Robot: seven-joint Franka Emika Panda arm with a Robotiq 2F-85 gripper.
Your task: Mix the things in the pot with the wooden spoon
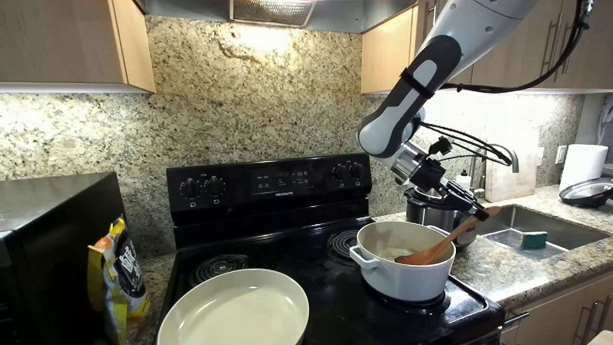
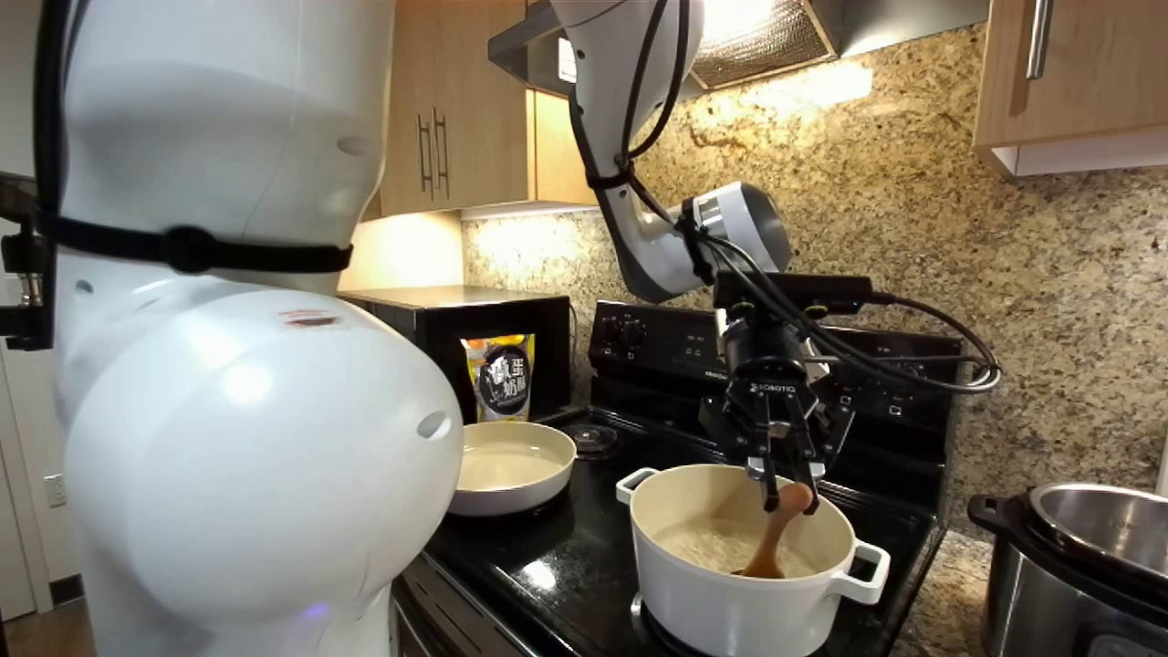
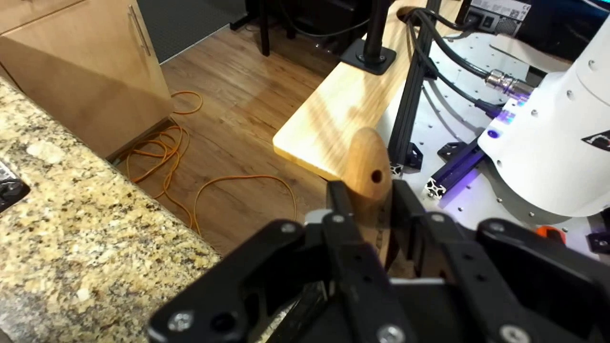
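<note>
The white pot (image 1: 407, 282) stands on the stove's front burner nearest the sink. It also shows in an exterior view (image 2: 730, 611). Pale, shiny contents (image 2: 703, 545) cover its bottom; their details are unclear, and no brownish-orange food mass can be told apart. The wooden spoon (image 1: 448, 238) leans on the pot's rim, its head down in the contents and its handle end sticking out above. My gripper (image 1: 481, 214) is shut on the spoon's handle near its end, above the rim. In the wrist view the fingers (image 3: 367, 200) press both sides of the handle (image 3: 367, 162).
A large shallow pale dish (image 1: 239, 311) sits on the stove beside the pot. A steel pot with black handles (image 2: 1086, 566) stands on the counter near the white pot. The sink (image 1: 565, 232) holds a sponge (image 1: 534, 239). A snack bag (image 2: 502, 379) stands by the microwave (image 2: 438, 319).
</note>
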